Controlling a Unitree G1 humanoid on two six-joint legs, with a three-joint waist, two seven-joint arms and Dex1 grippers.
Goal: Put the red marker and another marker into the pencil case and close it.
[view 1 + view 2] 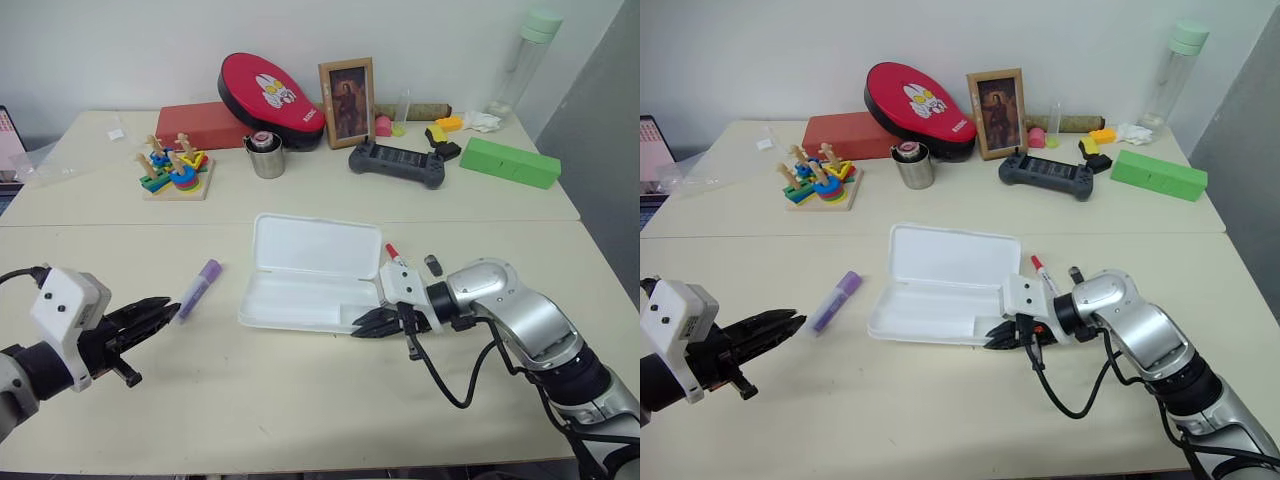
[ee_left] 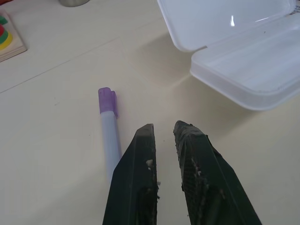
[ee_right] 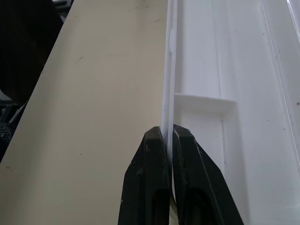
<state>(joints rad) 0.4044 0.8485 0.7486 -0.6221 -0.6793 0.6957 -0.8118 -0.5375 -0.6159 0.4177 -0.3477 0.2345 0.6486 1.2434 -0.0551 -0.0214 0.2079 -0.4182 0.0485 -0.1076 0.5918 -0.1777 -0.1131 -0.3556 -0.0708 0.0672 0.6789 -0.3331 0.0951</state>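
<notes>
The white pencil case [image 1: 300, 298] lies open in the middle of the table, its lid [image 1: 318, 243] raised at an angle and its tray bare. My right gripper [image 1: 358, 328] is shut on the tray's near rim [image 3: 168, 70] at its right corner. The red marker [image 1: 392, 250] lies just past that gripper, beside the case's right end, partly hidden by the wrist. The lilac marker [image 1: 198, 288] with a purple cap rests on the table left of the case. My left gripper [image 2: 163, 126] hovers just beside its barrel [image 2: 110, 136], fingers a little apart and holding nothing.
At the back stand a wooden stacking toy [image 1: 175, 170], a metal cup [image 1: 266, 157], a red box [image 1: 205, 125], a red oval case [image 1: 270, 95], a picture frame [image 1: 347, 102], a black controller [image 1: 397, 163] and a green box [image 1: 510, 162].
</notes>
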